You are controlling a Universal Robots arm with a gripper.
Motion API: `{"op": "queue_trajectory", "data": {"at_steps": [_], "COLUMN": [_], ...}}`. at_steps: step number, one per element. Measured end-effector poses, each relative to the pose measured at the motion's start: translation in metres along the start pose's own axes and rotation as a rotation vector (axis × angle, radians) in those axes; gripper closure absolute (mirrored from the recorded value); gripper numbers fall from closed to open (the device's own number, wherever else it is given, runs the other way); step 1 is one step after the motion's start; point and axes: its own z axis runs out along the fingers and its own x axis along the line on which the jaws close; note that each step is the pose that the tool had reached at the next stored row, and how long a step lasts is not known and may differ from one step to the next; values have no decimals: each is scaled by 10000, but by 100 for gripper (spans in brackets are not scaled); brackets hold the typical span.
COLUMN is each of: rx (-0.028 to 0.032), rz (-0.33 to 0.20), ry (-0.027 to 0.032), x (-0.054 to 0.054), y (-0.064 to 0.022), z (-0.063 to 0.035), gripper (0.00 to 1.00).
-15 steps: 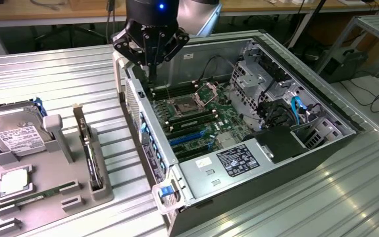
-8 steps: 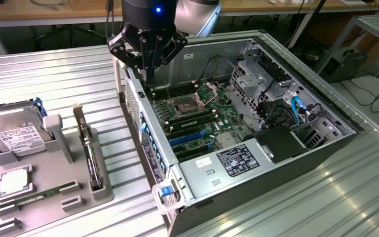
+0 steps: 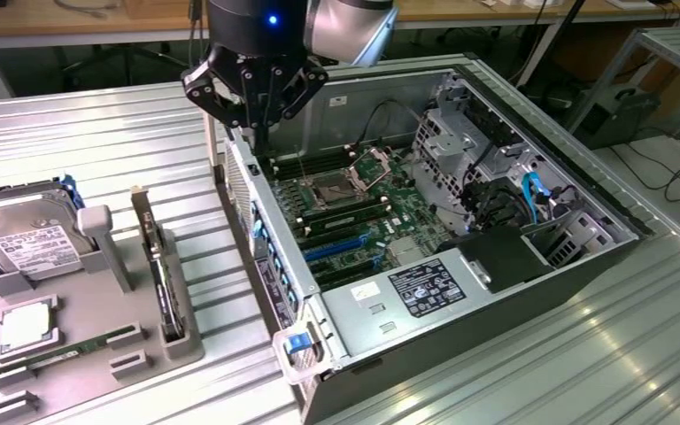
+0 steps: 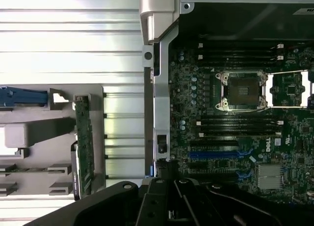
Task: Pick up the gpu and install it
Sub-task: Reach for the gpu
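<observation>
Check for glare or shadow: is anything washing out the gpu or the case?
Exterior view: strong glare on the ribbed table at the exterior view's right; the gpu is evenly lit. Wrist view: the table beside the gpu washes to white; the case wall lies in shadow.

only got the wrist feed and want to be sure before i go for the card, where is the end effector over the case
Observer: The end effector hangs above the case wall nearest the grey holder, well clear of the board.
Operator: ok what else is in that holder
Observer: A hard drive stands in it, to the exterior view's left of the graphics card, which sits on edge in its slot.
Operator: and the far end of the case
Observer: A drive cage sits there, with a blue cable beside it, toward the exterior view's right.
</observation>
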Motion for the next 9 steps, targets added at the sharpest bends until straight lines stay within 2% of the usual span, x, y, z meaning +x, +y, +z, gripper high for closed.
{"op": "queue_trajectory", "data": {"at_steps": [9], "rx": [-1], "rz": [-21], "ry": [0], "x": [120], "y": [-7], "z": [-3], "gripper": [89]}}
